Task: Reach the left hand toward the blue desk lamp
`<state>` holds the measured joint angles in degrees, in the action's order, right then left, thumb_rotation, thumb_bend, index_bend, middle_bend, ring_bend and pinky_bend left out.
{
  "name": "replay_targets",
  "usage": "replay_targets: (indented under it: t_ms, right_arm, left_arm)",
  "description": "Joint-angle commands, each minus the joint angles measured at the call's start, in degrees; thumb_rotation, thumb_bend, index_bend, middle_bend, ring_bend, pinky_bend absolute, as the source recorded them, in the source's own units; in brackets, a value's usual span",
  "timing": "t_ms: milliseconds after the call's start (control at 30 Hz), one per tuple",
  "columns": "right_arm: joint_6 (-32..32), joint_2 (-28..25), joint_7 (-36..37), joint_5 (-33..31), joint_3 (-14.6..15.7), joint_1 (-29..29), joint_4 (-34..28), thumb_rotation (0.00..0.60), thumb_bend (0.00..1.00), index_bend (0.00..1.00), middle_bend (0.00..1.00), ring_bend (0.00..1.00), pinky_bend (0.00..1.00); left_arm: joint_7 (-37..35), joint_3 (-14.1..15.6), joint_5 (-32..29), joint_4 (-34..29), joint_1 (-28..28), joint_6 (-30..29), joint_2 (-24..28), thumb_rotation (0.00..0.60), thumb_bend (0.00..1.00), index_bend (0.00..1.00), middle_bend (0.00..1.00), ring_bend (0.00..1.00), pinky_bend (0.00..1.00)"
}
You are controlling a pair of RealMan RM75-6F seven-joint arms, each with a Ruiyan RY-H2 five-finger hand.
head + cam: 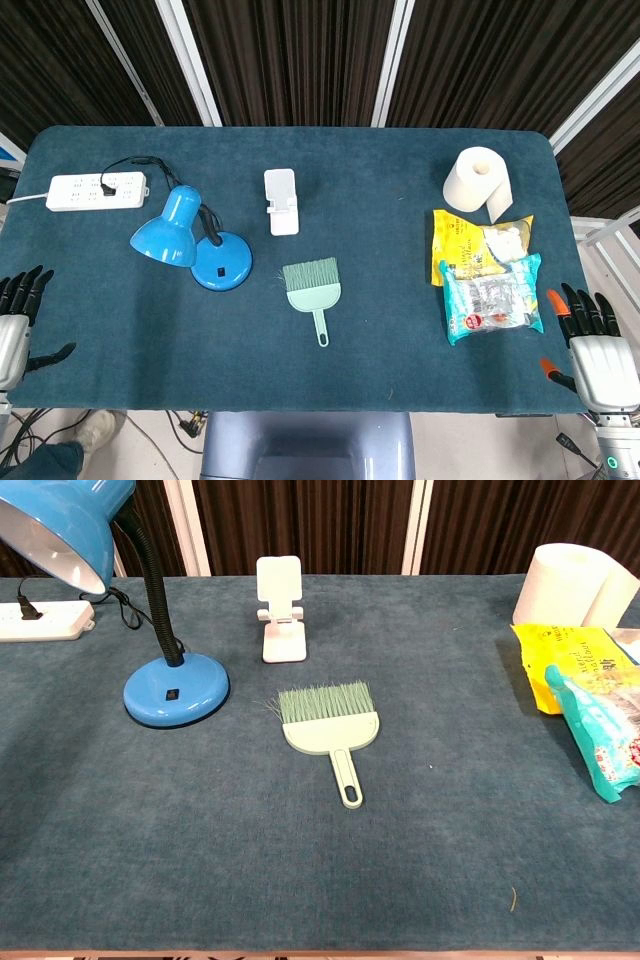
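The blue desk lamp stands on the left half of the table, its round base toward the middle and its shade leaning left on a black flexible neck. My left hand rests at the table's left front edge, fingers spread and holding nothing, well to the left of and nearer than the lamp. At the right front edge my right hand lies flat, fingers apart and empty. The chest view shows neither hand.
A white power strip lies behind the lamp at far left, the lamp's cord plugged in. A white phone stand and a green hand brush sit mid-table. A paper roll and snack bags lie right.
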<state>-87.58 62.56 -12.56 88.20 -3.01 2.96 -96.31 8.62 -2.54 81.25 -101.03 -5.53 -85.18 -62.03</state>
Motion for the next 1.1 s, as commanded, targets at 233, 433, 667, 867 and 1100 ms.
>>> replay_targets:
  t_ms: [233, 433, 667, 867, 1100]
  right_arm:
    - [-0.21, 0.45, -0.2, 0.04, -0.06, -0.08, 0.02, 0.6, 0.25, 0.03, 0.01, 0.05, 0.0]
    - [-0.19, 0.48, -0.19, -0.31, -0.13, -0.21, 0.08, 0.6, 0.25, 0.03, 0.01, 0.05, 0.0]
    - [-0.51, 0.31, -0.17, -0.39, -0.21, -0.42, -0.08, 0.6, 0.25, 0.03, 0.01, 0.05, 0.0]
    - [-0.12, 0.49, -0.3, -0.95, -0.51, -0.22, 0.02, 0.6, 0.25, 0.03, 0.01, 0.05, 0.0]
    - [0.26, 0.84, -0.74, -1.54, -0.69, -0.1, 0.17, 0.6, 0.25, 0.03, 0.01, 0.05, 0.0]
  left_arm:
    - [1.27, 0.08, -0.33, -0.6, 0.25, 0.27, 0.5, 0.6, 0.09, 0.0, 0.0, 0.0, 0.0]
    - [1.11, 0.17, 0.26, -0.34, 0.22, 0.39, 0.31, 0.6, 0.09, 0.0, 0.0, 0.0, 0.0]
    - [1.4, 0.52, 1.68, 0.6, -0.28, 1.07, -0.22, 0.6, 0.1, 0.0, 0.0, 0.0, 0.0]
    - [1.58, 0.36, 1.61, 2.27, -1.12, 2.46, -1.15, 0.6, 0.13, 0.0, 0.02, 0.0, 0.0]
    - [-1.27, 0.09, 2.12, 5.56, -3.07, 5.35, -3.32, 0.6, 0.25, 0.01, 0.32, 0.16, 0.2]
